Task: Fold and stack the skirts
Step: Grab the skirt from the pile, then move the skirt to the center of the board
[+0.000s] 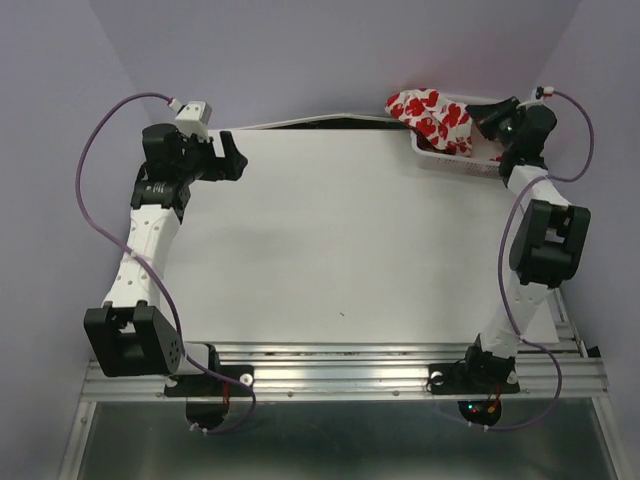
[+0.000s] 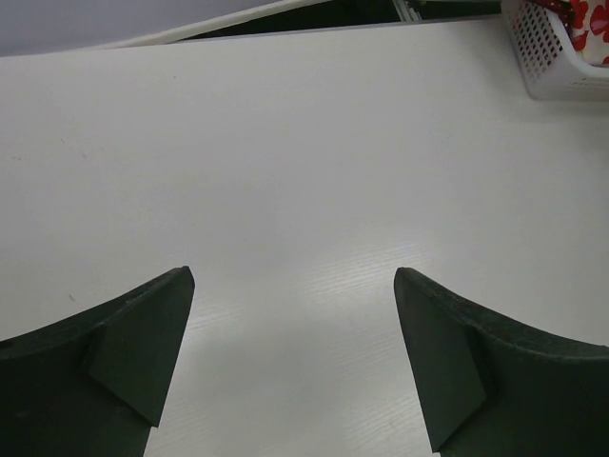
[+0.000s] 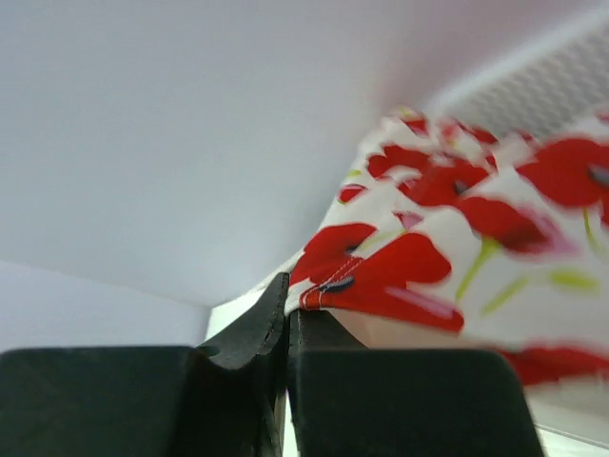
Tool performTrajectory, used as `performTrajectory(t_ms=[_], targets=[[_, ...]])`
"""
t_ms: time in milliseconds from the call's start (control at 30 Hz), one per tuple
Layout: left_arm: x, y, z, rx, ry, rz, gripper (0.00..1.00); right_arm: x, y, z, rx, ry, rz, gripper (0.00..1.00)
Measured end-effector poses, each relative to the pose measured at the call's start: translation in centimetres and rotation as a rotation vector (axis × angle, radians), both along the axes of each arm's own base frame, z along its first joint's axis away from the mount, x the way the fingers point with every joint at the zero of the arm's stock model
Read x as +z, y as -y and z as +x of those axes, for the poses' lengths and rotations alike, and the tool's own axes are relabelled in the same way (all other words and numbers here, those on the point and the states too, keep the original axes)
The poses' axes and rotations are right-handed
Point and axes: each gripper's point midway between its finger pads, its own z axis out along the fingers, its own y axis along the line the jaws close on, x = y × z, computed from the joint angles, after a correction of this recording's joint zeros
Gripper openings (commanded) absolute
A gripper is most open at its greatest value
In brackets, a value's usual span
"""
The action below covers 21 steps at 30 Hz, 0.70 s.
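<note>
Item 1, near edge: both arm bases sit here. The desk (image 1: 340, 250) is bare from this edge across the middle, so that is my open room for laying cloth flat.

Item 2, far-left corner: the left hand (image 1: 232, 158) hangs over the desk with fingers spread wide and nothing between them. It has free travel rightward along the far edge.

Item 3, far-right corner: a white basket (image 1: 430, 150) with the flowered skirt (image 1: 430, 112) bunched up and rising over its far-left rim. The right hand (image 3: 285, 305) is pinched shut on a stitched hem of that skirt, jaws pressed together with only a thin fold of cloth caught.

Item 4, dotted skirt: I cannot make it out in any view.

Hazards, as I judge them:
- The grip is only on the hem, so a quick pull could slip it free.
- Cloth catching on the lattice could drag or tip the light basket, which stands right at the desk's edge.
- A dark gap runs behind the far edge, and loose cloth swung that way could drop in.
- The walls crowd this corner, so my clear exit is toward the desk's middle.
</note>
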Motion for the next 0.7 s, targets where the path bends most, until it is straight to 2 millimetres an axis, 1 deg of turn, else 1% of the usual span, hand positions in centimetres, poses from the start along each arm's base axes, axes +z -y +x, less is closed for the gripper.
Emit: performTrajectory(t_ms=[67, 100, 133, 167, 200, 267, 300, 333, 367, 400, 467, 500, 567, 600, 633, 700], targets=[[0.6, 0.2, -0.5, -0.008, 0.013, -0.007, 0.99, 4.9, -1.6, -1.6, 0.013, 0.089, -0.020, 0.01], [0.9, 0.3, -0.7, -0.013, 0.020, -0.010, 0.99, 7.0, -2.3, -2.2, 0.016, 0.129, -0.029, 0.01], [1.4, 0.4, -0.9, -0.018, 0.034, -0.013, 0.99, 10.6, -3.2, -3.4, 0.021, 0.202, -0.045, 0.01], [1.7, 0.5, -1.1, -0.021, 0.041, -0.015, 0.99, 12.6, -3.6, -4.2, 0.021, 0.242, -0.053, 0.01], [2.1, 0.5, -1.3, -0.024, 0.052, -0.019, 0.99, 15.0, -3.9, -5.2, 0.019, 0.288, -0.061, 0.01], [2.7, 0.6, -1.6, -0.028, 0.066, -0.024, 0.99, 17.9, -4.0, -6.1, 0.012, 0.346, -0.068, 0.01], [2.9, 0.7, -1.7, -0.029, 0.071, -0.025, 0.99, 19.9, -4.1, -6.6, 0.010, 0.385, -0.072, 0.01], [3.1, 0.7, -1.8, -0.029, 0.074, -0.027, 0.99, 20.7, -4.1, -6.7, 0.009, 0.401, -0.073, 0.01], [3.1, 0.7, -1.8, -0.028, 0.076, -0.028, 0.99, 22.2, -4.3, -7.0, 0.011, 0.429, -0.074, 0.01], [3.2, 0.7, -1.8, -0.027, 0.076, -0.028, 0.99, 23.2, -4.4, -7.2, 0.014, 0.447, -0.076, 0.01], [3.2, 0.5, -1.8, -0.020, 0.076, -0.027, 0.99, 26.0, -5.4, -7.7, 0.036, 0.492, -0.085, 0.01], [3.2, 0.4, -1.8, -0.017, 0.077, -0.027, 0.98, 26.8, -6.0, -7.9, 0.049, 0.508, -0.089, 0.01], [3.5, 0.1, -2.0, -0.011, 0.082, -0.028, 0.99, 29.7, -8.5, -9.3, 0.104, 0.573, -0.108, 0.01], [3.8, -0.1, -2.2, -0.010, 0.089, -0.029, 0.99, 30.6, -10.1, -10.3, 0.143, 0.604, -0.130, 0.01], [4.1, -0.3, -2.4, -0.007, 0.096, -0.030, 0.98, 30.9, -11.0, -10.7, 0.161, 0.613, -0.134, 0.01], [5.1, -1.0, -3.0, 0.000, 0.123, -0.030, 0.98, 31.2, -14.2, -12.9, 0.231, 0.634, -0.162, 0.01]])
